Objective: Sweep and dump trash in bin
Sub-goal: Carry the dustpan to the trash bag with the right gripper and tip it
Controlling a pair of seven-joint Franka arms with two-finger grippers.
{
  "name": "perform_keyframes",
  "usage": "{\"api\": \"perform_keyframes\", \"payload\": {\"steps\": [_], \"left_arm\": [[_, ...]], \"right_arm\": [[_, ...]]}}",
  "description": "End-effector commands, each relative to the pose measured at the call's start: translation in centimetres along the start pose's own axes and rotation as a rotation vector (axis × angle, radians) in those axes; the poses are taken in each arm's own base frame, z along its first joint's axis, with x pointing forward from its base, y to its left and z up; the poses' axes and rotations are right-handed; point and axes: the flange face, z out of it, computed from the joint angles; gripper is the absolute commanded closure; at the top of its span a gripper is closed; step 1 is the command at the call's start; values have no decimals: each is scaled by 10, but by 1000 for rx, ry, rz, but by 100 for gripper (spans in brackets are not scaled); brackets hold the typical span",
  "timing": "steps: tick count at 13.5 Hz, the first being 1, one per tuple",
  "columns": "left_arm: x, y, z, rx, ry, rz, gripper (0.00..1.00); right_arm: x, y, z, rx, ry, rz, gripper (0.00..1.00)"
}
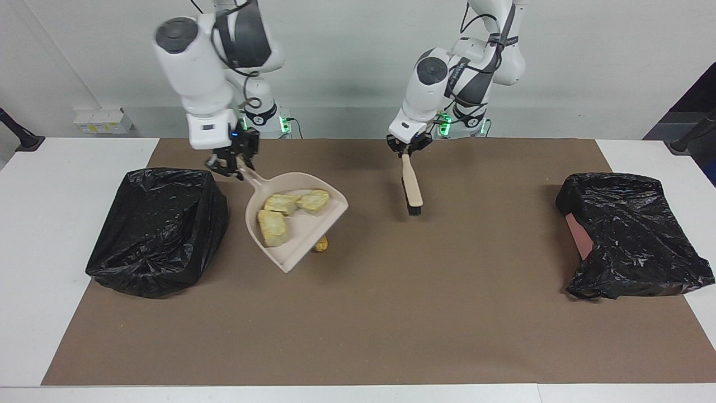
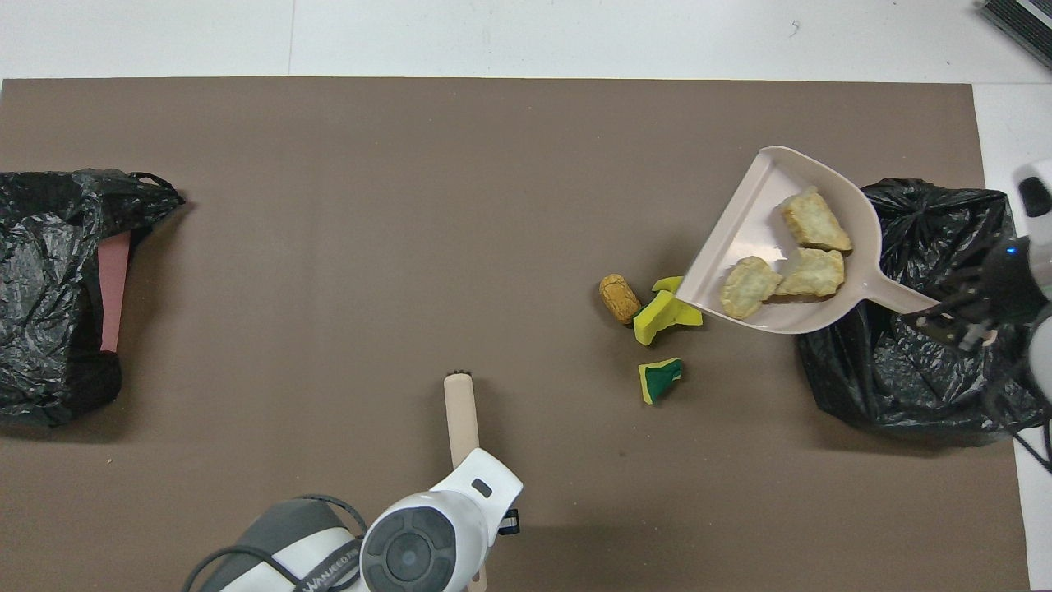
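My right gripper (image 1: 232, 162) is shut on the handle of the beige dustpan (image 1: 305, 230), which hangs in the air beside the black bin (image 1: 156, 229). Three pale yellow trash chunks (image 1: 272, 234) lie in the pan (image 2: 752, 226). In the overhead view the handle and the right gripper (image 2: 957, 316) are over the bin (image 2: 904, 362). An orange-brown lump (image 2: 618, 298), a yellow piece (image 2: 662, 314) and a green-backed piece (image 2: 659, 380) lie on the mat. My left gripper (image 1: 408, 146) is shut on the beige brush (image 1: 412, 187), bristles pointing down.
A second black-bagged bin (image 1: 632, 235) stands at the left arm's end of the table (image 2: 57, 288). The brown mat (image 1: 391, 313) covers most of the white table. In the facing view the raised pan hides the yellow pieces; only the lump (image 1: 320, 244) peeks out.
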Motion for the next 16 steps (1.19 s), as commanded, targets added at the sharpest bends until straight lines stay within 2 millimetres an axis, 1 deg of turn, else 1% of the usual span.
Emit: {"api": "perform_keyframes", "payload": {"steps": [1,3,4,5,6,7,8,9,10,11,12,13,14,16], "left_arm": [[-13,-2,12,-52,7,-51,100],[-14,-1,22,-52,6,-53,100],[-13,-2,29,-37,-4,-57,100],[-12,-3,32,-31,-8,-59,100],[-11,-4,33,-25,-14,-47,87],[-5,-5,34,-23,-16,-54,11],[3,-5,31,-28,-15,-61,0],[19,-8,21,-45,-6,-90,0],[41,-17,9,-52,3,-116,0],[59,-22,-2,-58,5,-105,0],[84,-32,-10,-62,4,-92,0],[104,-41,-23,-70,14,-85,0],[120,-51,-32,-73,33,-83,0],[150,-71,-58,-68,101,-80,0]], "right_arm": [[-72,23,-9,-33,-58,-88,100],[-128,41,-15,-84,-168,-118,100],[-146,47,-21,-117,-216,-139,100],[-162,52,-24,-143,-263,-160,100],[-169,55,-25,-158,-307,-167,100],[-173,56,-23,-164,-356,-177,100],[-175,57,-24,-175,-398,-186,100],[-171,58,-24,-184,-434,-207,100],[-166,59,-26,-210,-508,-243,100],[-157,59,-22,-221,-568,-281,100],[-154,59,-22,-234,-591,-299,100],[-148,59,-22,-237,-612,-317,100],[-142,57,-22,-244,-660,-348,100],[-126,52,-24,-252,-731,-397,100]]}}
